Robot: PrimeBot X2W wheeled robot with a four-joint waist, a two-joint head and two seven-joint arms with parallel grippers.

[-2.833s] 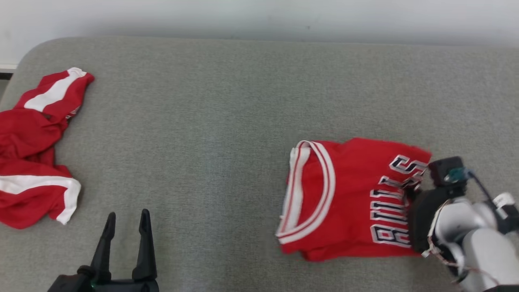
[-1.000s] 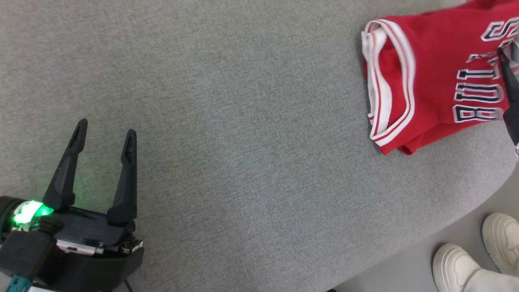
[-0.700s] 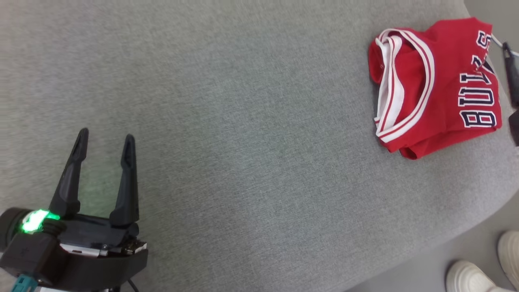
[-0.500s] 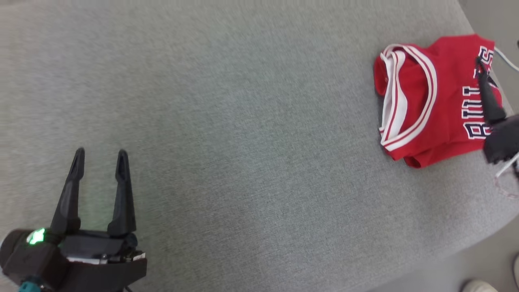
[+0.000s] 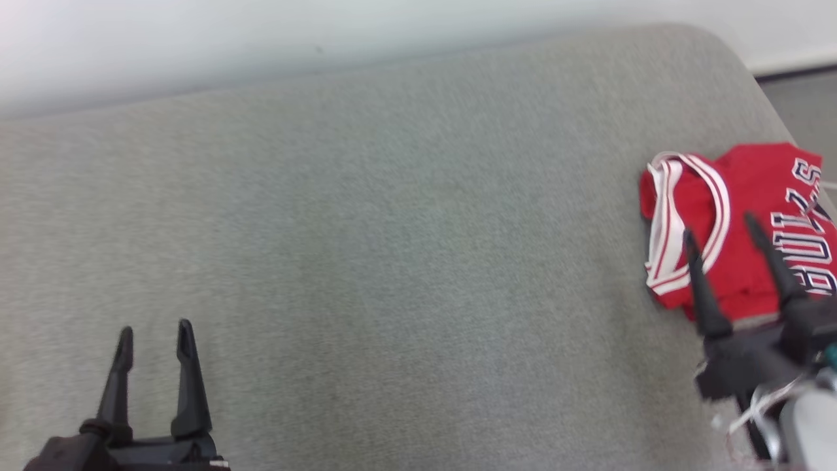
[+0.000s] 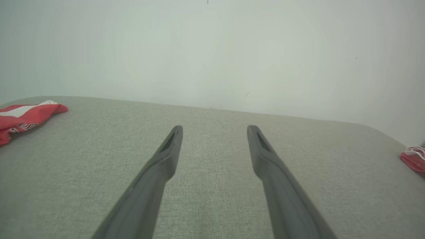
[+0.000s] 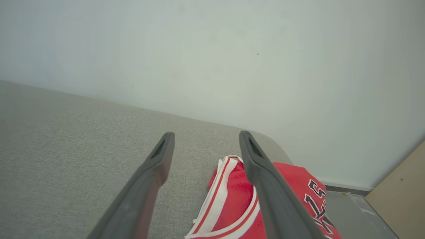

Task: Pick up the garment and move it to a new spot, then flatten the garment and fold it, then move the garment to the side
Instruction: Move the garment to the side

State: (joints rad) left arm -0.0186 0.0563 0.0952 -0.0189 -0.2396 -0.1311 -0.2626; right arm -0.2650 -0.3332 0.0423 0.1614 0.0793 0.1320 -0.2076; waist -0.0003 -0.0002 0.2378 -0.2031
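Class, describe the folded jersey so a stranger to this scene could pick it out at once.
Start at the wide grey cushioned surface and go to its right end, near the rounded corner. There lies the folded red jersey, just beyond the right gripper. Unlike the other red garment at the left end, it shows dark, white-edged lettering and a striped neckline.

From where I stand, a wide grey padded surface (image 5: pixel 392 229) spreads across most of the head view, its rounded corner at one o'clock. A plain pale wall (image 5: pixel 261 26) runs behind it along twelve o'clock. At two o'clock a dark baseboard (image 5: pixel 794 70) meets a strip of grey floor (image 5: pixel 807 108). In the left wrist view a crumpled red-and-white cloth (image 6: pixel 23 116) lies on the padding at nine o'clock. In the right wrist view a tan wooden panel (image 7: pixel 401 196) shows at four o'clock.
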